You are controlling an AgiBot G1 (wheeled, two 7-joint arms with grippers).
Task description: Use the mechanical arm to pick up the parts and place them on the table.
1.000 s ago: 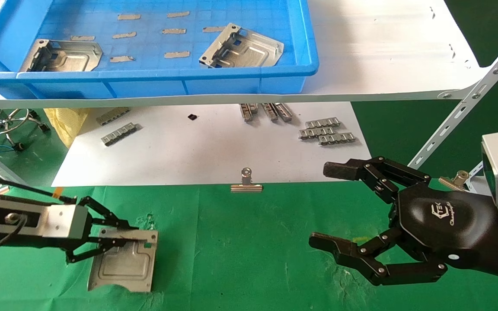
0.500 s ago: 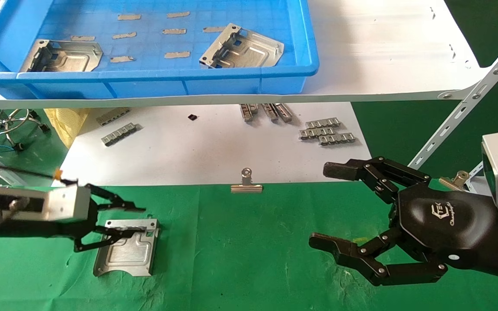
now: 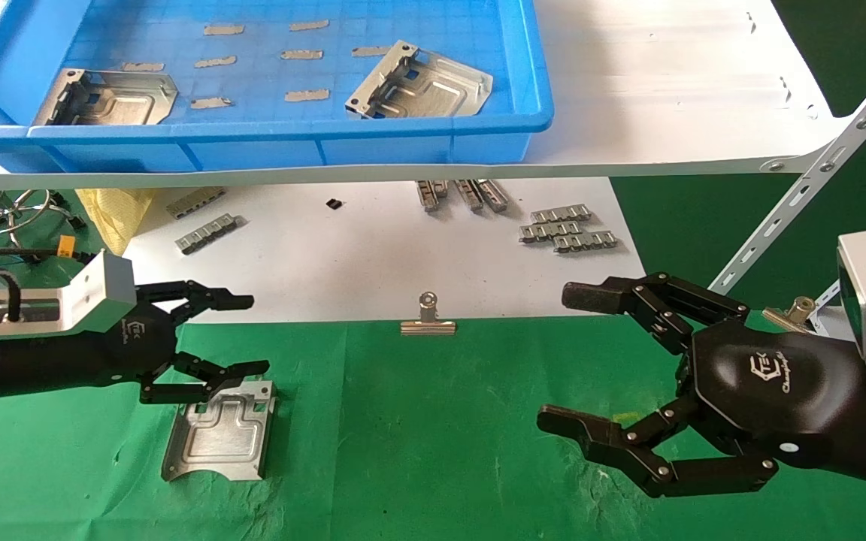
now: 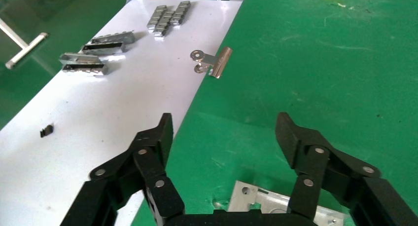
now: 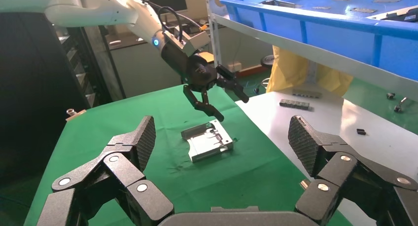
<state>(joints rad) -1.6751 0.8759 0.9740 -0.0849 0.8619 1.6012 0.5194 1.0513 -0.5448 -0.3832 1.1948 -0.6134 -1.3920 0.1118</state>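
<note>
1. On the green fabric desk (image 3: 418, 436), at its left, lies a flat silver stamped sheet-metal plate (image 3: 220, 430) with an embossed rectangular recess; its long axis runs toward and away from the robot, the folded tabbed edge pointing away toward the white board (image 3: 373, 255).
2. Just above that far edge hovers the left glossy black two-fingered hand (image 3: 200, 342), its fingers (image 3: 234, 301) spread apart and holding nothing, clear of the plate.
3. From the left wrist view only a corner of the plate (image 4: 266, 206) shows, the rest cut off beneath the hand (image 4: 222, 162).
4. Over the desk's right side hangs the right black hand (image 3: 606, 361), its fingers (image 3: 591, 297) wide apart and empty; the right wrist view shows the plate (image 5: 207, 139) well apart from it.
5. Up on the white shelf (image 3: 666, 90), two more silver plates (image 3: 106, 96) (image 3: 422, 83) lie in the blue plastic tray (image 3: 290, 143), the left one partly hidden by the tray wall.
6. Small grey ridged metal strips (image 3: 568, 229) lie on the board; a silver binder clip (image 3: 428, 319) sits at its near edge.
</note>
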